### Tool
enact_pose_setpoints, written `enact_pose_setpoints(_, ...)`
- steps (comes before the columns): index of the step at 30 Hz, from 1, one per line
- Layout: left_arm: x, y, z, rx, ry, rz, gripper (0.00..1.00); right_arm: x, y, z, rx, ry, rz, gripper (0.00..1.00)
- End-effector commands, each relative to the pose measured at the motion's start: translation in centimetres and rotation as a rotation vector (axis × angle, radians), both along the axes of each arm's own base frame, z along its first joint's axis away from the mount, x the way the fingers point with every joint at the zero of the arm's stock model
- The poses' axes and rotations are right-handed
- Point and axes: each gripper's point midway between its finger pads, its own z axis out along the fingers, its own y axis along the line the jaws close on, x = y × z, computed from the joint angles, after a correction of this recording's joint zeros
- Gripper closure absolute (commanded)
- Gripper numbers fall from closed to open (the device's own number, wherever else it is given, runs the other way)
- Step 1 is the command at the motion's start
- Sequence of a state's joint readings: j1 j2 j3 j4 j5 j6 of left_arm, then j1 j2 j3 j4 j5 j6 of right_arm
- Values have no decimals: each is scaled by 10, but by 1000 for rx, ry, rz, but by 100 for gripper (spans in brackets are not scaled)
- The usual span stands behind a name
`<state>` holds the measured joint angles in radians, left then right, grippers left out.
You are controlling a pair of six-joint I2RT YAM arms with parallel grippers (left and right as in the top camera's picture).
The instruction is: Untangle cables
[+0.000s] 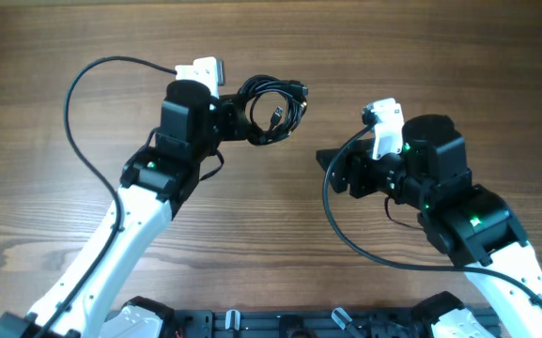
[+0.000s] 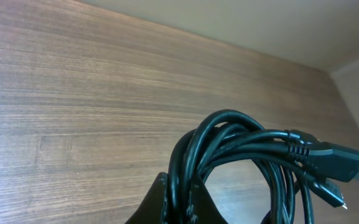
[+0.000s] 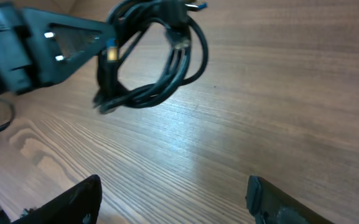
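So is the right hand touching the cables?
Apart. The right wrist view shows the right hand open, with bare table between it and the cables.

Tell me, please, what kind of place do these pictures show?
Probably a robotics test bench rather than a home. There is a wooden table with a left arm and a right arm based at its edge. The left claw grips a coil of black cables.
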<state>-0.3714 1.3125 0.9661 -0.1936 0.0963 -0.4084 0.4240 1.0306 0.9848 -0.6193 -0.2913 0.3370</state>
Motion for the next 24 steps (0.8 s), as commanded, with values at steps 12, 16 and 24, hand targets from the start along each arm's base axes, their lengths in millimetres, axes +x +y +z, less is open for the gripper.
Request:
enact_pose_setpoints(12, -20, -13, 12, -233, 127, 19, 96, 9, 11, 11, 111, 45, -50, 29)
enact_pose_setpoints(16, -21, -11, 12, -229, 129, 26, 96, 10, 12, 13, 117, 38, -51, 30)
enact_pose_setpoints(24, -26, -9, 4, -230, 176, 42, 96, 12, 13, 15, 138, 46, -61, 29)
